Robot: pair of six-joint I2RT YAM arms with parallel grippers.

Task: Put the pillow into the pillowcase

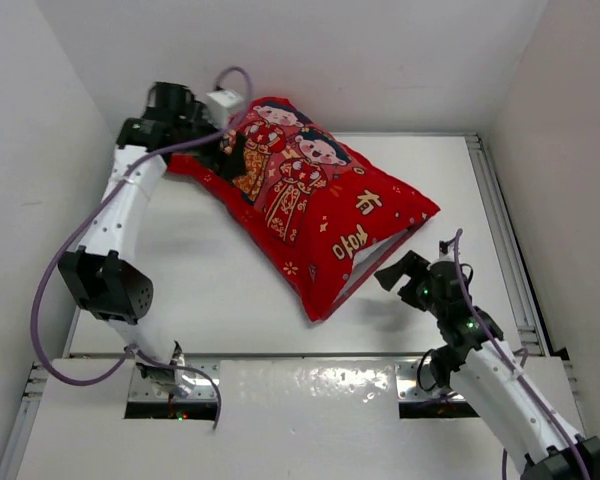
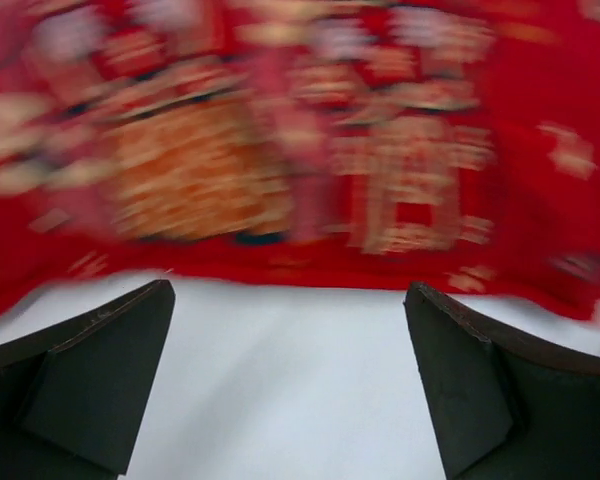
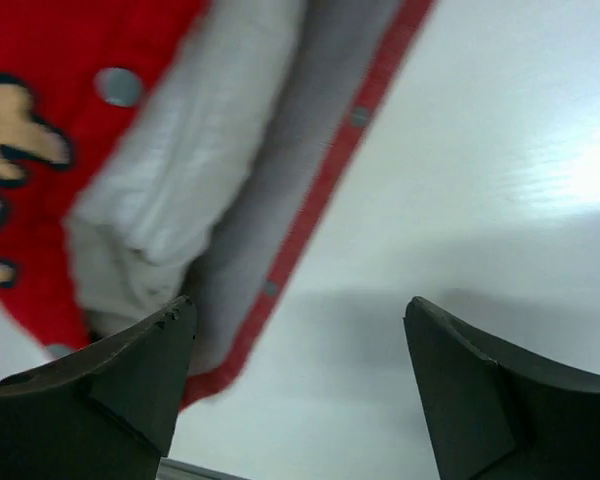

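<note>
1. Now, my right pincer (image 3: 295, 330) stands wide open and holds nothing, just beside the open mouth of the pillowcase (image 1: 310, 200).
2. My left pincer (image 2: 290, 300) is also wide open and empty, near the far end of the case.
3. The pillow (image 3: 150, 210) lies almost fully inside, on the bench (image 1: 210, 270); only a white edge shows at the mouth.
4. I judge that only tucking this edge in is left.

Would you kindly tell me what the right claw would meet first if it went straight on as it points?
Probably the red snap hem of the pillowcase, at its open end; the open right claw aims at it, with the pillow showing inside. Depth is unclear, so it might brush the table first.
</note>
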